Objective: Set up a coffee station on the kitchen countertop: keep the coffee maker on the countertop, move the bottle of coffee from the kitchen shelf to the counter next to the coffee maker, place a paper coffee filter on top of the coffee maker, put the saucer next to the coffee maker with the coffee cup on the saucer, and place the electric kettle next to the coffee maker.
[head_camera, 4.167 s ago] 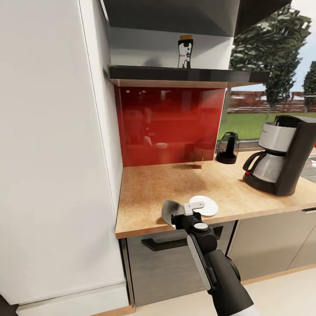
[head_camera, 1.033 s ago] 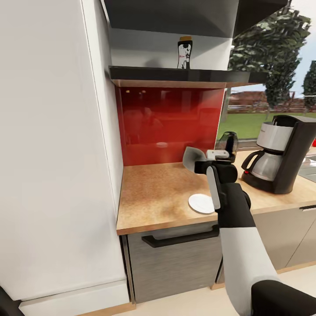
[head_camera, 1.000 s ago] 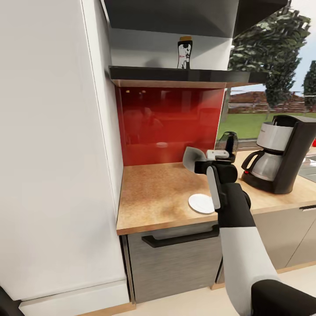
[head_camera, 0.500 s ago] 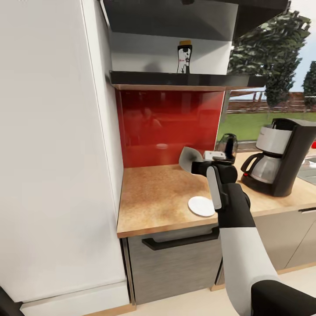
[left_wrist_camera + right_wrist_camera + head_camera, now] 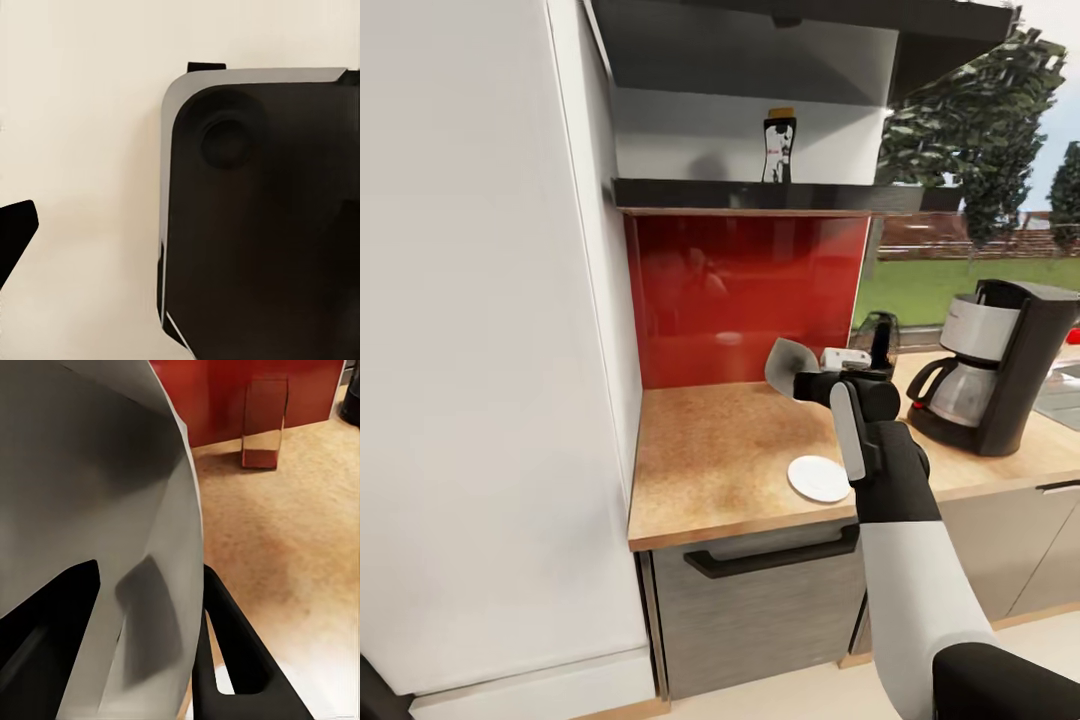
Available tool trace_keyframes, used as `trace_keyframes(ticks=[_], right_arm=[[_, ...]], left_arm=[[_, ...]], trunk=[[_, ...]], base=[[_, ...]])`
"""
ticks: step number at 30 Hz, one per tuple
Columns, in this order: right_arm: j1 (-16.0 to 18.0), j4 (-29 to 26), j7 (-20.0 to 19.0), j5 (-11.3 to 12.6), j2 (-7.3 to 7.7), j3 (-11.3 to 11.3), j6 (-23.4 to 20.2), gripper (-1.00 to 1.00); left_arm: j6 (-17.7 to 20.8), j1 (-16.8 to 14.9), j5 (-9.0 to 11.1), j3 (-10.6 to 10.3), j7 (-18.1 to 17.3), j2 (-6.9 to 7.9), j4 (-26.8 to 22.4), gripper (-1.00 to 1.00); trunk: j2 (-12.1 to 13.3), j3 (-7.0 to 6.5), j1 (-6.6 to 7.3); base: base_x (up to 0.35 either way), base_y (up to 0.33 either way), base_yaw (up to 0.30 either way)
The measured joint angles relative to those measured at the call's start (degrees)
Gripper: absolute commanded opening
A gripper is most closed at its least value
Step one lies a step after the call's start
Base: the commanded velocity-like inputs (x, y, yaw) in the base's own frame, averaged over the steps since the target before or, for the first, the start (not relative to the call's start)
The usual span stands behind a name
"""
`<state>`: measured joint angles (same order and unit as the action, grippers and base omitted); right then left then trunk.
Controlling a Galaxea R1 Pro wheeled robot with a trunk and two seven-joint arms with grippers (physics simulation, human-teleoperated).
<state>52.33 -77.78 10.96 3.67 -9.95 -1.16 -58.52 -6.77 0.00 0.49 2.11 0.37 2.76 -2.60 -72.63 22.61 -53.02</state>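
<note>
**Paper coffee filter held over counter in right gripper**

Paper coffee filter [image 5: 790, 365] is pinched in the right gripper [image 5: 807, 383], raised above the wooden countertop [image 5: 710, 460], not touching it. Right wrist view: grey filter [image 5: 97, 532] sits w/ black fingers [image 5: 232, 652] on both sides of it, clamped.

Nearest on the counter, close to front edge & just beside the right forearm: white saucer [image 5: 818, 478], flat. Below it, grey drawer front w/ black handle [image 5: 775, 555].

Further back, right side: black/silver coffee maker [image 5: 1000, 365] w/ carafe, upright on countertop, well apart from the saucer. Behind the gripper, by the window: dark electric kettle [image 5: 878, 342], partly hidden by the gripper. A small glassy upright block [image 5: 264, 424] stands against the red backsplash [image 5: 740, 290].

Farthest & highest: bottle of coffee [image 5: 780, 146] upright on the dark kitchen shelf [image 5: 760, 195] above the backsplash. Tall white cabinet panel [image 5: 480, 350] to the left of the counter.

Left wrist view: a dark rounded robot part [image 5: 262, 217] over pale floor; left gripper state: can't tell.
</note>
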Motion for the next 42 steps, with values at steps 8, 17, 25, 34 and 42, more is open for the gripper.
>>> trace_keyframes(ticks=[8,17,25,34,42], right_arm=[[-5.4,-0.4,-0.1,0.2,0.00,0.0,0.1,-1.00],[-9.7,-6.0,-0.1,0.5,-0.01,0.7,0.1,-1.00],[-10.2,-6.4,-0.1,0.5,-0.01,0.8,0.1,-1.00],[-10.3,-6.3,-0.2,0.5,-0.01,0.8,0.1,-1.00],[-10.3,-6.3,-0.2,0.5,-0.01,0.9,0.1,-1.00]], left_arm=[[0.0,0.0,0.1,0.0,0.0,0.01,-0.2,1.00],[0.0,0.0,0.1,0.0,0.3,0.16,-0.2,1.00],[0.0,0.0,0.1,-0.1,0.3,-0.23,-0.1,1.00],[0.0,0.0,0.1,0.0,0.3,0.05,-0.1,1.00],[0.0,0.0,0.1,0.0,0.3,-0.01,-0.1,1.00]], trunk=[[3.2,-2.14,1.76],[6.8,-4.56,3.74],[10.0,-6.71,5.49],[13.6,-9.13,7.47],[16.9,-11.28,9.23]], base=[[0.000,0.000,0.000],[0.000,0.000,0.000],[0.000,0.000,0.000],[0.000,0.000,0.000],[0.000,0.000,0.000]])
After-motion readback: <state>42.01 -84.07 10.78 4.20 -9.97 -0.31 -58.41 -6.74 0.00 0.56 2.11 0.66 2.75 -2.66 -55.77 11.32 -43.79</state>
